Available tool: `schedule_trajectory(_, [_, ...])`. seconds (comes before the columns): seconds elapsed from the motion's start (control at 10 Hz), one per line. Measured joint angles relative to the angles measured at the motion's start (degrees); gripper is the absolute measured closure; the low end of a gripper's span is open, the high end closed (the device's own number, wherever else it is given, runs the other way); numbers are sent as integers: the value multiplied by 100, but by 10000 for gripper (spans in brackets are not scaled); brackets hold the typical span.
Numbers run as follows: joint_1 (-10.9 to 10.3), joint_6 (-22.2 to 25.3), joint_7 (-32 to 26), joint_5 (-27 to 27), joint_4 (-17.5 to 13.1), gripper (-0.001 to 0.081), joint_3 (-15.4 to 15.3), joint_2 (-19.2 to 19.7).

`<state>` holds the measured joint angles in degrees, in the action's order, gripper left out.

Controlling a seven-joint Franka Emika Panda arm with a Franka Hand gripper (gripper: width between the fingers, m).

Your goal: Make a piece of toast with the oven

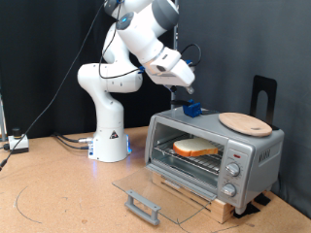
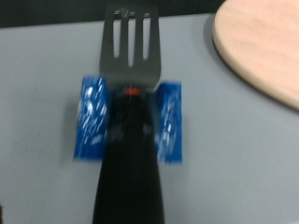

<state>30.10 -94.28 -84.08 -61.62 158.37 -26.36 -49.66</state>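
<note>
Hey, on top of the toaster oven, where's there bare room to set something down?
The small silver-grey toaster oven has bare roof between the blue-wrapped black spatula and the round tan wooden plate, plus the front strip. The plate end is crowded, and the pincer hangs over the spatula. Inside, the pale bread slice lies on the rack.

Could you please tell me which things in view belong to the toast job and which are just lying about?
Belonging to the job:
piece of toast on the rack
oven, door open
gripper, above the oven's top
black spatula in a blue holder

Lying about:
wooden plate on the oven
</note>
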Motion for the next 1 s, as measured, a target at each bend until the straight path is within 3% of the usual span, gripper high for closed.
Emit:
schedule_trajectory(0.5, [645, 192, -599, 1022, -341, -3, 656, 719])
schedule_trajectory(1.0, [1270, -543, -1037, 1571, -473, -3, 788, 1319])
